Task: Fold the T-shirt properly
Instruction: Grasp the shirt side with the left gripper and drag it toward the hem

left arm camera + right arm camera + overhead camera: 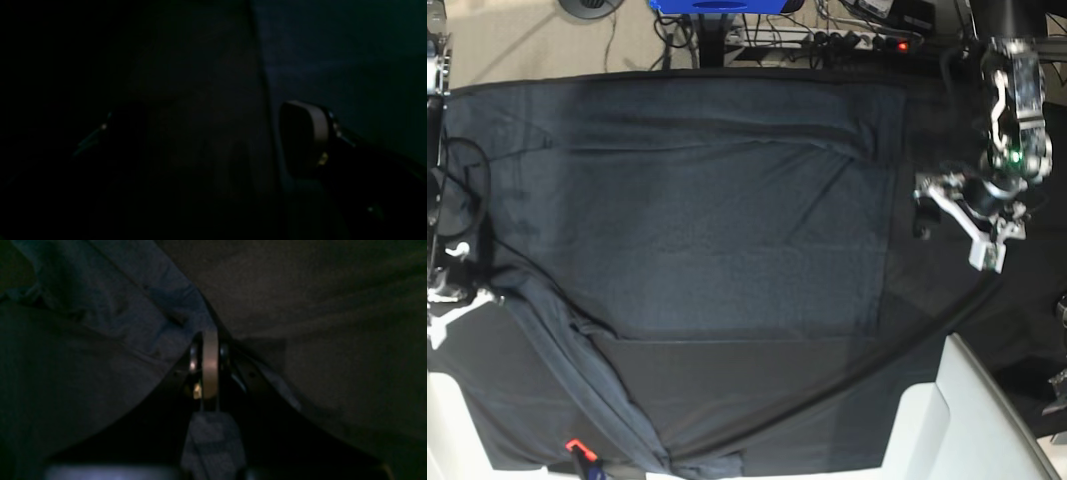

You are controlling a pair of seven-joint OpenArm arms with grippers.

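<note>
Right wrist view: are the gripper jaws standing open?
No, the right gripper has its jaws pressed together on a fold of the charcoal-grey knit T-shirt, with no gap between them.

Charcoal T-shirt (717,230) spread flat on table, left side bunched, trailing forward.

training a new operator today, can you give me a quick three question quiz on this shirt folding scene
1. True or false: the right gripper is shut on the T-shirt.
2. Which gripper stands open, away from the cloth it would fold? A) left gripper B) right gripper C) both
3. Fill in: in the base view, the left gripper hovers beside the T-shirt's ____ edge.

Key
1. True: in the right wrist view the pads meet with grey fabric pinched between them.
2. A: its fingers stand wide apart, holding nothing.
3. Right: it sits over the black table cover.
</note>
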